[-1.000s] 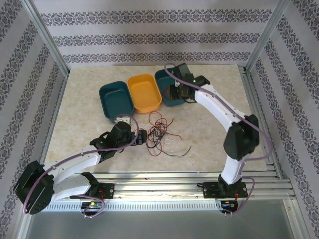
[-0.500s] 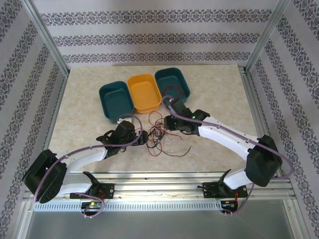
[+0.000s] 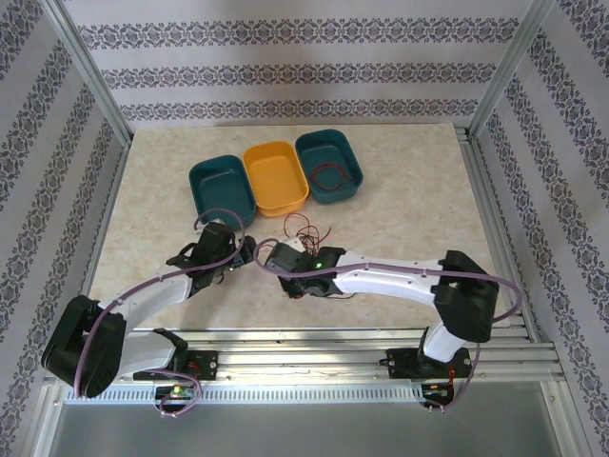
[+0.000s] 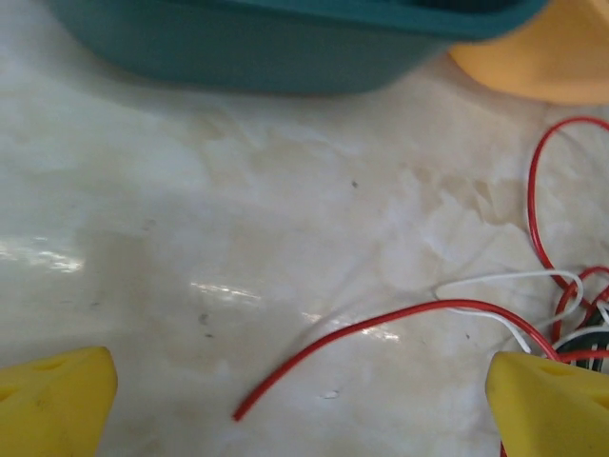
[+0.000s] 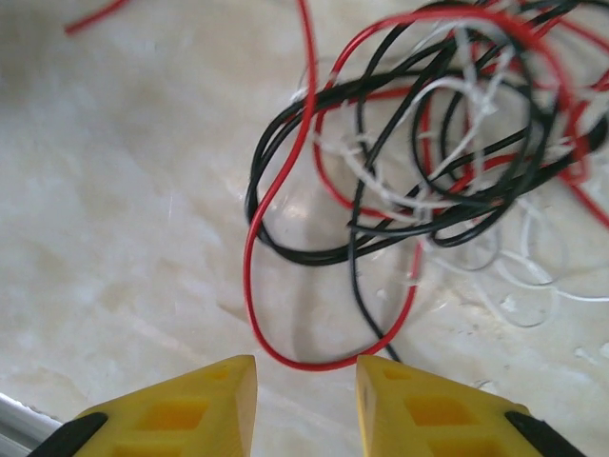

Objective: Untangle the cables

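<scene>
While the left hand (image 4: 303, 395) stands wide open and empty, a red cable (image 4: 381, 322) lies on the table (image 4: 143, 209) between its fingertips (image 4: 57, 395). The free end points lower left in the left wrist view. Its length runs up-right into the tangled cables (image 5: 430, 205) lying just before the right hand (image 5: 306, 390), whose narrowly parted fingers (image 5: 190, 409) grip nothing.
</scene>
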You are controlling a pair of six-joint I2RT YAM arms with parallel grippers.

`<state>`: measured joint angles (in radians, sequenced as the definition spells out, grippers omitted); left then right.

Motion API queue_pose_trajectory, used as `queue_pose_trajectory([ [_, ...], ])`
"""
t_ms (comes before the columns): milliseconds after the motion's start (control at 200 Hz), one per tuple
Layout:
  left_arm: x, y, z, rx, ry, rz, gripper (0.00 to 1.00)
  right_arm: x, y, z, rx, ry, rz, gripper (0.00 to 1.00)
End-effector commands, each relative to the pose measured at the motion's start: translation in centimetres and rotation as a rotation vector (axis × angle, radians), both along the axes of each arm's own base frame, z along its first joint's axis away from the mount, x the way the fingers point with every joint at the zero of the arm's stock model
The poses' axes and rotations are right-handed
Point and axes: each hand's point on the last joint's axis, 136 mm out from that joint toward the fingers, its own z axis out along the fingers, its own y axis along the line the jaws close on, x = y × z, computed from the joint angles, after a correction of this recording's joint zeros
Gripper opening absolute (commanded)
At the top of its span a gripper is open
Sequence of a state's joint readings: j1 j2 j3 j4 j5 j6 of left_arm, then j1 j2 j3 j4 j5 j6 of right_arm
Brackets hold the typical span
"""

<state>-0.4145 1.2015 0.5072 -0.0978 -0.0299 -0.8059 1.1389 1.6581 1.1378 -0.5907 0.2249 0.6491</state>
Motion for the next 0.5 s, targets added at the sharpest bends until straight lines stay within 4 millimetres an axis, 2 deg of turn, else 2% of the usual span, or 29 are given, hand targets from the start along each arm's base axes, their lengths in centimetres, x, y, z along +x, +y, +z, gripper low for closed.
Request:
queue_pose_trajectory([
  [0,-1.3,1.8,-0.7,-0.008,0.035,0.074,0.99,-0.7,0.4,-0.9,-0.078,0.010,0.028,0.32],
  [225,-1.9,3.4,0.0,-0.006,0.001,0.127,0.99,-1.5,1.3,-3.2,-0.128,0.067,0.080,0.33],
  [495,-2.1,3.6,0.3,-0.005,-0.018,0.128,0.99,-1.6,1.5,-5.2,-0.165,0.092,0.093,0.33],
])
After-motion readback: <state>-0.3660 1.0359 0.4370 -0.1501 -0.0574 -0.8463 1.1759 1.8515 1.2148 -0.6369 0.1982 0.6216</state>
